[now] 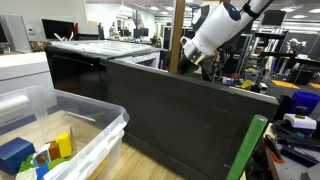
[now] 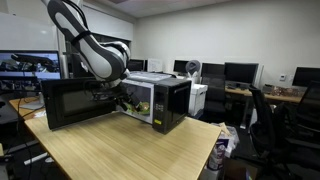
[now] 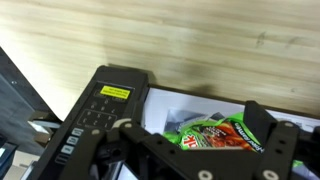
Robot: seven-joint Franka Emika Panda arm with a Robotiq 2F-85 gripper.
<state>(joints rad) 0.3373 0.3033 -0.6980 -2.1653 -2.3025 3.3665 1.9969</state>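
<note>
A black microwave [image 2: 165, 100] stands on a wooden table [image 2: 130, 150] with its door [image 2: 75, 100] swung wide open. My gripper [image 2: 122, 100] hangs at the oven's opening, between the door and the cavity. In the wrist view a green and red snack bag [image 3: 215, 133] lies in the white cavity beside the control panel [image 3: 100, 110]. My gripper [image 3: 195, 125] stands open, its two black fingers [image 3: 268, 130] spread wide on either side of the bag, apart from it. The open door [image 1: 180, 110] hides the cavity in an exterior view, with my gripper [image 1: 200, 58] just above its top edge.
A clear plastic bin [image 1: 90, 120] with several coloured blocks sits close to the door. A green post [image 1: 245, 150] stands at the door's outer end. Office desks, monitors and a chair [image 2: 270, 120] lie beyond the table.
</note>
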